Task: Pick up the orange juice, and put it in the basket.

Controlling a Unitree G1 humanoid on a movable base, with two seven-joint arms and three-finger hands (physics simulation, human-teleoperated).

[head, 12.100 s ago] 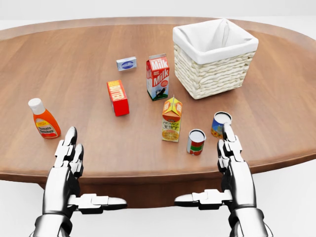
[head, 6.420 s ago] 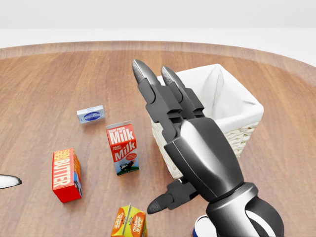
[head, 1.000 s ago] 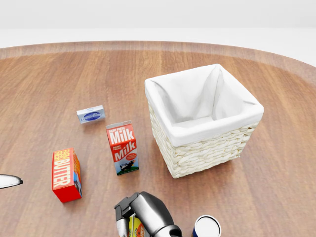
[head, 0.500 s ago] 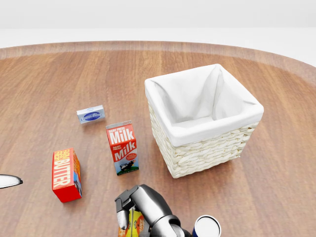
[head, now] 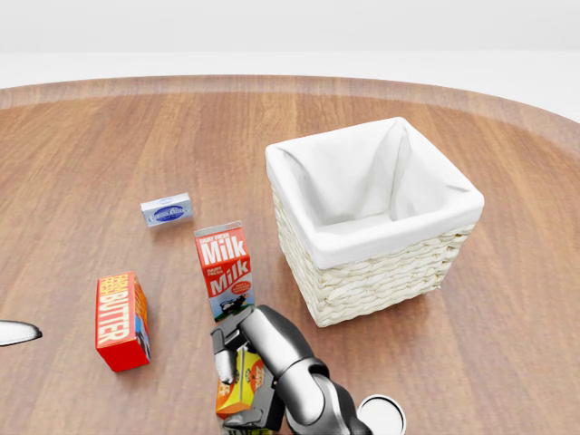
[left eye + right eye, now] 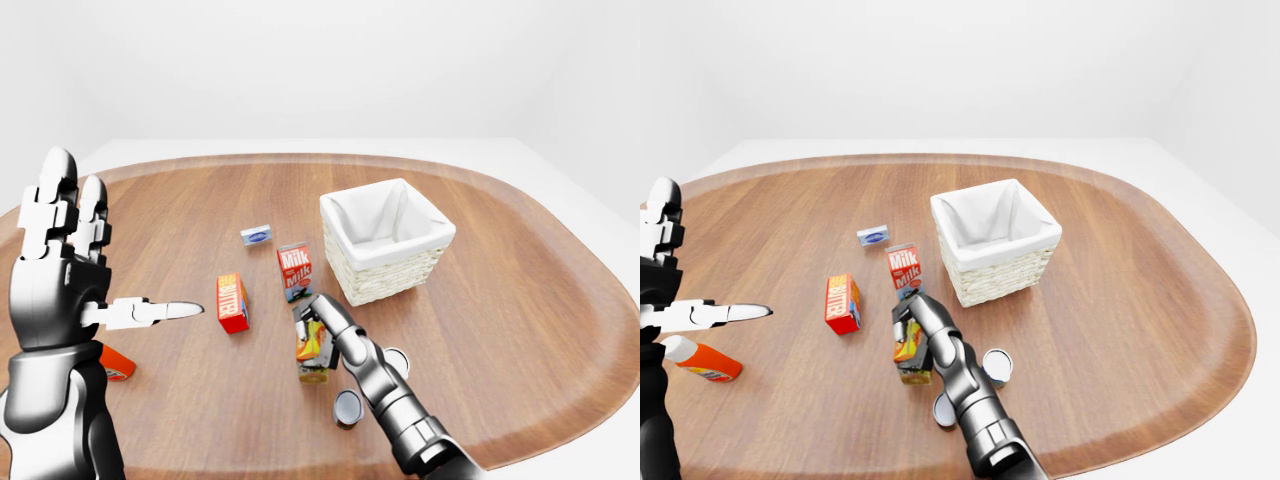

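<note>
The orange juice carton [image 5: 237,388], orange and yellow, is tilted low over the wooden table [image 5: 100,145], below the milk carton in the head view. My right hand [image 5: 237,355] is shut on it, with fingers wrapped over its top and side. The white-lined wicker basket [image 5: 385,279] stands up and to the right of it, open and with nothing visible inside. My left hand [image 6: 100,265] is raised at the left of the left-eye view, open and holding nothing.
A milk carton [image 5: 224,269] stands just above the juice in the head view. A red butter box [image 5: 120,319] and a small blue box [image 5: 167,209] lie to its left. Two cans [image 6: 348,407] [image 6: 398,360] stand by my right forearm. A ketchup bottle [image 6: 700,360] lies far left.
Over the last second my right hand has risen in the head view with the juice carton in it, toward the milk carton. The left hand and the camera have stayed put.
</note>
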